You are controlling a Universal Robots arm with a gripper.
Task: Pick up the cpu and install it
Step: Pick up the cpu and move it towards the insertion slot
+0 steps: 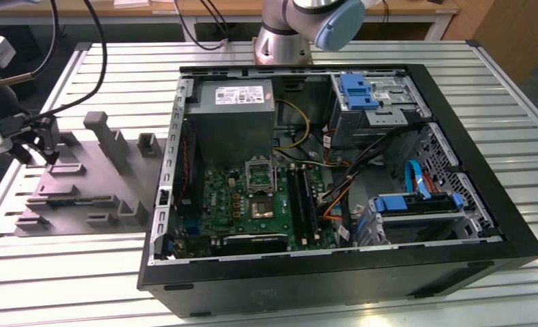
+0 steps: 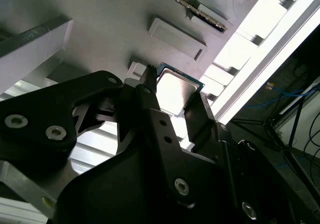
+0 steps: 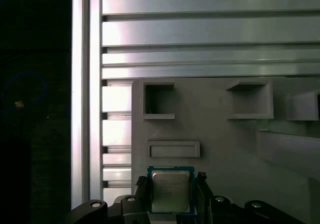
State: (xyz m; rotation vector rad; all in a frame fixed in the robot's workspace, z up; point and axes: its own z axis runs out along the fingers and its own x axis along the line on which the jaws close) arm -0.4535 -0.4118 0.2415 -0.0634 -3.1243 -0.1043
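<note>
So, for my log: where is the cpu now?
In both wrist views the cpu sits at the gripper, over the grey fixture plate left of the computer case in the exterior view.

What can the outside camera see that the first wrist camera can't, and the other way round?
The exterior view's own: the open computer case with its green motherboard. The first wrist view's own: the cpu, a silvery square seen close up. Both share the gripper, the grey fixture plate and the slatted metal table.
</note>
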